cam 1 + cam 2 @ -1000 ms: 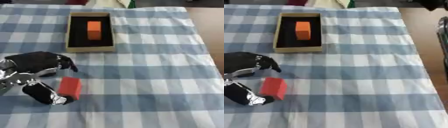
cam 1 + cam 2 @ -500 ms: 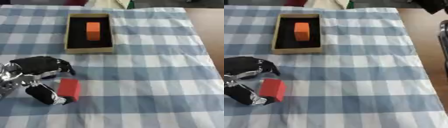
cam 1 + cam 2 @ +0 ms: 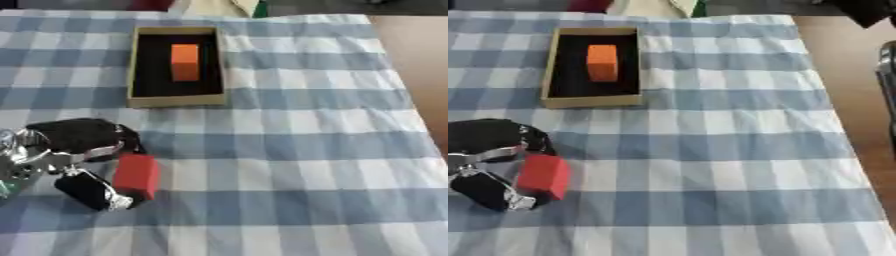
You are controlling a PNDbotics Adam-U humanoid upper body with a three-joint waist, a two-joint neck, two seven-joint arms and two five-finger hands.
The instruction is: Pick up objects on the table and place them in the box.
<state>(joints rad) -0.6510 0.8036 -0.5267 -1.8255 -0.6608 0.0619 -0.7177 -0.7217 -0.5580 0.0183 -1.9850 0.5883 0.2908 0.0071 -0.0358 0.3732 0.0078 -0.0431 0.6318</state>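
Viewing from the left eye first: the left hand point(image 3: 74, 155) sits near the left edge of the table point(image 3: 306, 150), its fingers curled behind the far side of a red block point(image 3: 136, 175) and its thumb point(image 3: 92, 192) against the block's near face, so the block is pinched between them. The block appears to rest on, or sit just above, the checked cloth; which one cannot be told. The box point(image 3: 131, 70) stands towards the far edge, well apart from the hand, with an orange block point(image 3: 185, 61) lying near its middle and bare dark floor showing around it. From the right eye, the same pinch shows on the block's left side, and a dark object point(image 3: 885, 65) at the right edge of the view cannot be confirmed as the right hand. Judgement: the grasp is the step in hand; a sound lift calls for keeping the block level, raising it clear of the box's near wall, and releasing over the bare floor beside the orange block.
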